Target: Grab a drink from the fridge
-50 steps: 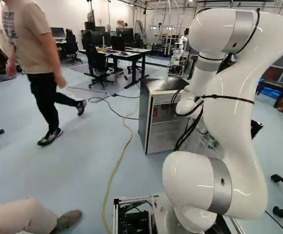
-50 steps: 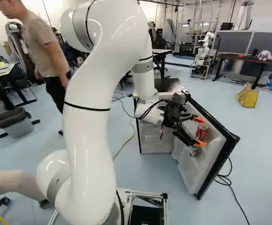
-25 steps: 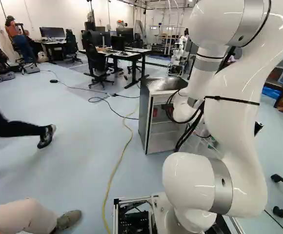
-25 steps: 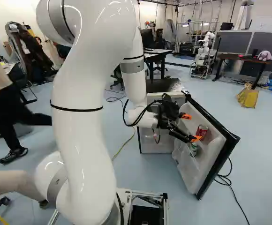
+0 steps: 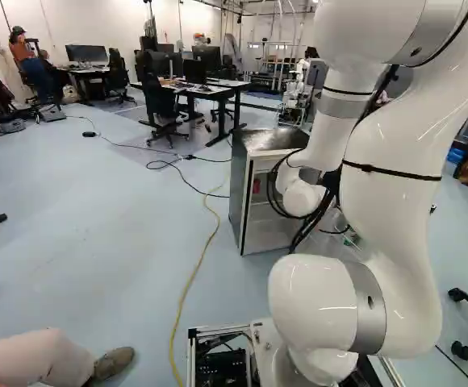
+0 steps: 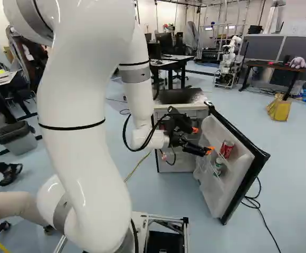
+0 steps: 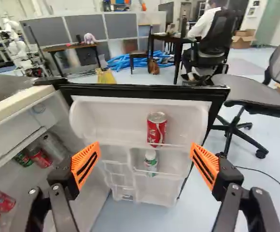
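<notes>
Left base view, arm: the white arm [image 5: 395, 177] is rising on the right and bending over, its wrist end hanging by the fridge
Left base view, fridge: the low fridge [image 5: 268, 142] is standing near the middle, left of the arm's tall upright part
Left base view, cable: a yellow cable [image 5: 192, 278] is running from near to far, left of the fridge
Left base view, desk: a desk [image 5: 218, 91] is standing farther off, carrying monitors
Right base view, door: the fridge door [image 6: 232, 184] is standing open to the right, its inner bins facing left
Right base view, drinks: a red can [image 6: 227, 149] is standing in the door's upper bin, a small bottle [image 6: 218, 166] just below it
Right base view, fingers: the fingers [image 6: 210, 150] are pointing right, towards the door, apart from the red can
Wrist view, fingers: the fingers [image 7: 86, 166] are standing wide apart, orange pads angled inward, holding nothing
Wrist view, red can: it is standing upright ahead of the gap between the fingers, touching neither
Wrist view, bottle: it is standing under the red can, in a lower bin, white cap up
Wrist view, shelves: 1 green can [image 7: 23, 158] and several red cans [image 7: 0, 201] are lying inside the fridge, beyond 1 finger
Wrist view, seat: a grey office chair [image 7: 253, 90] is standing beyond the door
</notes>
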